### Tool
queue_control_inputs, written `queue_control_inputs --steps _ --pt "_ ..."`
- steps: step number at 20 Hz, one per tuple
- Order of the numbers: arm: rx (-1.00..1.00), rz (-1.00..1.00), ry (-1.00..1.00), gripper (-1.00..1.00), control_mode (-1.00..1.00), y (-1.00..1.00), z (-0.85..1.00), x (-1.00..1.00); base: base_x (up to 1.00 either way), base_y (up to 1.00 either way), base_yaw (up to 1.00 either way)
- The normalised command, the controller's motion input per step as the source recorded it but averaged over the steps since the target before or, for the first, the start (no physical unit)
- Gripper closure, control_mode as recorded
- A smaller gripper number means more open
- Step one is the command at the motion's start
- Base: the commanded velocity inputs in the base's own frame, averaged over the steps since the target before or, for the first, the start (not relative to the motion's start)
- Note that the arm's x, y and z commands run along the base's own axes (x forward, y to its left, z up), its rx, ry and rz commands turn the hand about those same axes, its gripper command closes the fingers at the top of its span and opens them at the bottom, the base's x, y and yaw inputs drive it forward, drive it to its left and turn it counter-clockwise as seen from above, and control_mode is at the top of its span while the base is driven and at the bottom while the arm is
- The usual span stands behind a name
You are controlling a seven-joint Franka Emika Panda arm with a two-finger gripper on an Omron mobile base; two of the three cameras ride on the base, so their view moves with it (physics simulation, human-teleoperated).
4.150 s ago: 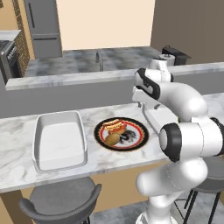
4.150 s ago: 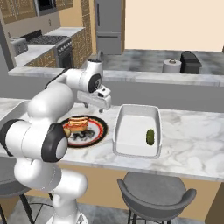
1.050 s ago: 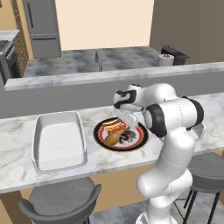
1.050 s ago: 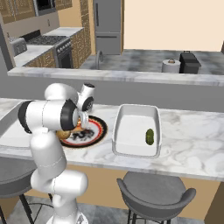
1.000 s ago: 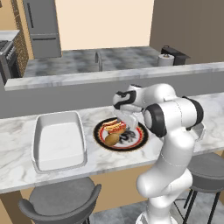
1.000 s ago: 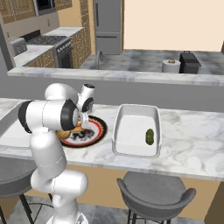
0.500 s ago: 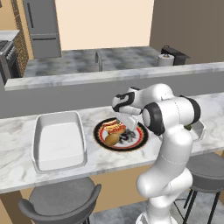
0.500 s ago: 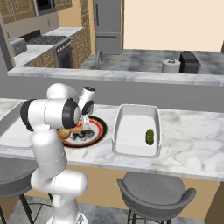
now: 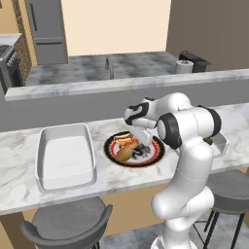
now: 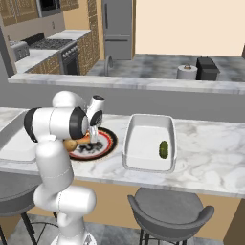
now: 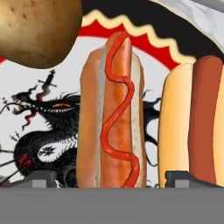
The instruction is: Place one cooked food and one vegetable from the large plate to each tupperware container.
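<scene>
The large plate (image 9: 110, 151) lies on the marble counter between the two tupperware containers. It carries a potato (image 9: 124, 154) and two hot dogs (image 9: 125, 141). My gripper (image 9: 139, 141) is down on the plate, open. In the hand view its fingertips (image 11: 188, 178) stand on either side of the ketchup-topped hot dog (image 11: 114, 118), apart from it. A second hot dog (image 11: 201, 118) lies to that one's right and the potato (image 11: 35, 30) at upper left. The left tupperware container (image 9: 65, 155) is bare inside. The right tupperware container (image 10: 149, 142) holds a green vegetable (image 10: 163, 149).
Two grey stools (image 9: 65, 226) stand below the counter's front edge. A raised grey ledge (image 9: 73, 90) runs behind the counter. My arm's white body (image 10: 55, 124) hides part of the left container in the right base view.
The arm swung from higher up down over the plate. Over the last second the hand sank a little closer to the hot dogs, and the food stayed put.
</scene>
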Motion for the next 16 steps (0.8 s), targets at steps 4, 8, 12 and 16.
queue_control_inputs --steps 4,8,12,16 --pt "0.0 0.0 0.0 -1.0 -1.0 0.04 -0.12 -0.23 0.0 0.0 0.0" --pt "0.0 0.0 -0.05 -1.0 -1.0 0.02 -0.09 -0.46 0.0 0.0 0.0" --pt "0.0 0.0 -0.12 -1.0 -1.0 0.1 -0.03 -0.45 0.0 0.0 0.0" --pt "0.0 0.0 -0.03 -1.0 -1.0 0.01 -0.06 -0.06 0.0 0.0 0.0"
